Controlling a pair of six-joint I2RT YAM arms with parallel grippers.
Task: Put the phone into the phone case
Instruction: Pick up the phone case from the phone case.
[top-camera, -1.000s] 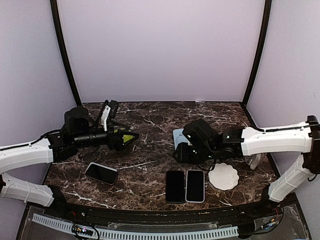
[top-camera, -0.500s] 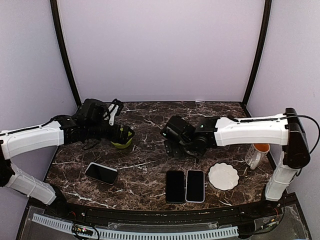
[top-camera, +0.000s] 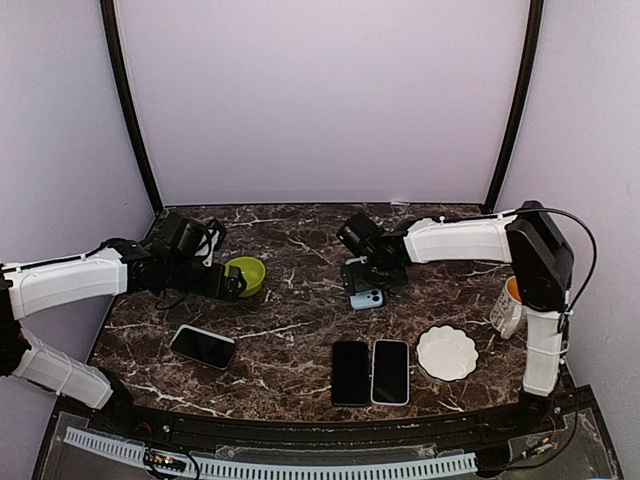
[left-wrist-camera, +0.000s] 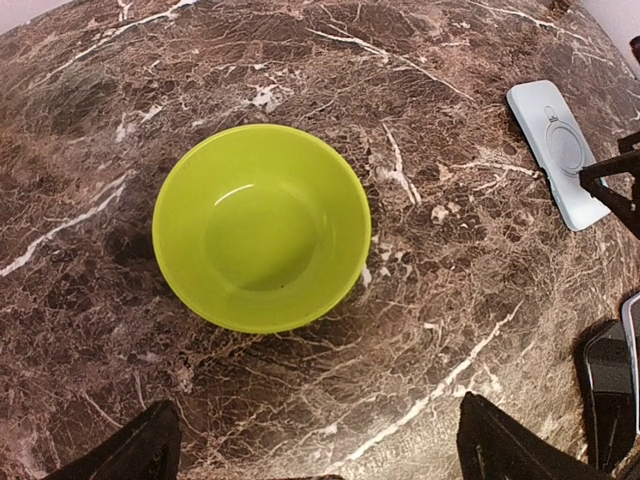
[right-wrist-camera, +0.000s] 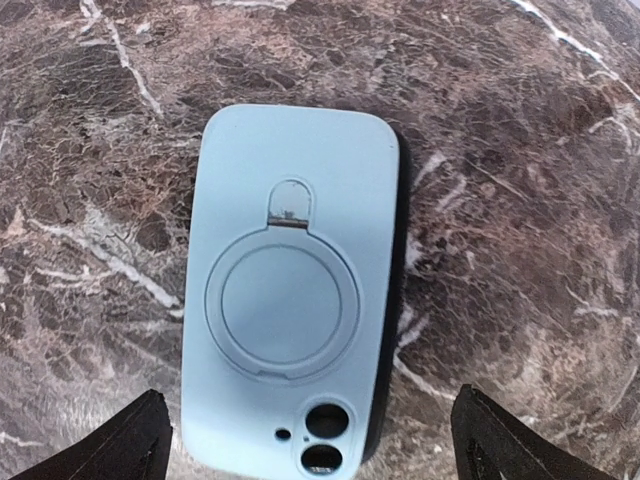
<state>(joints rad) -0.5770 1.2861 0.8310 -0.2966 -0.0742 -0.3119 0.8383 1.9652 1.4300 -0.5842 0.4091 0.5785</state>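
The light blue phone case (right-wrist-camera: 290, 310) lies back up on the marble, its ring stand folded flat and a dark edge showing along its right side. It sits mid-table (top-camera: 366, 298) and at the right edge of the left wrist view (left-wrist-camera: 558, 150). My right gripper (right-wrist-camera: 312, 445) hangs open above its camera end, one finger either side, touching nothing (top-camera: 366, 276). Three phones lie screen up: one at front left (top-camera: 203, 346), a black one (top-camera: 350, 372) and a white-rimmed one (top-camera: 390, 371) side by side. My left gripper (left-wrist-camera: 320, 455) is open and empty beside the green bowl (left-wrist-camera: 262, 225).
The green bowl (top-camera: 246, 274) stands empty at mid-left, just right of the left gripper (top-camera: 230, 283). A white scalloped plate (top-camera: 447, 352) lies at front right. A cup with orange inside (top-camera: 510, 303) stands at the right edge, next to the right arm's base.
The right gripper opened and came lower, still hanging over the blue case on the table. The left gripper opened fully and pulled left off the bowl.
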